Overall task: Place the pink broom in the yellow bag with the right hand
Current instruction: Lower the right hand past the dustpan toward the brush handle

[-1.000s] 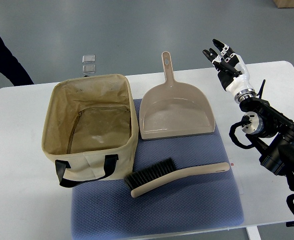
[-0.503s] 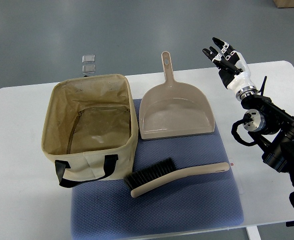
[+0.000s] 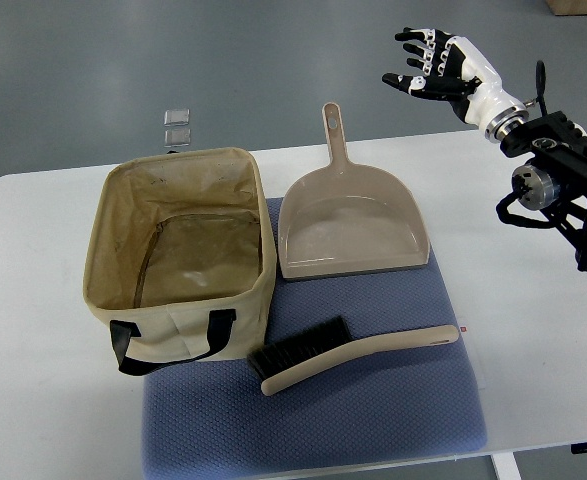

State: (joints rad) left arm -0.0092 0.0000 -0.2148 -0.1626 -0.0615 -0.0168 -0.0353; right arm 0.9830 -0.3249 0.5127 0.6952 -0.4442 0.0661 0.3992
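Note:
The broom (image 3: 348,353), a beige-pink hand brush with black bristles, lies on the blue mat (image 3: 323,415) near the table's front, handle pointing right. The yellow cloth bag (image 3: 180,256) stands open at the left, its black strap at the front. My right hand (image 3: 431,70) is raised beyond the table's far right edge, fingers spread and holding nothing, far from the broom. Its arm (image 3: 558,180) comes in from the right edge.
A beige dustpan (image 3: 351,230) lies on the mat behind the broom, handle pointing away. The white table (image 3: 43,400) carries the mat, bag, dustpan and broom. Two small clear squares (image 3: 177,128) sit on the floor beyond the bag.
My right hand has lifted up and away to the back, and turned so its fingers point left. The arm has drawn back toward the upper right. The broom has not moved.

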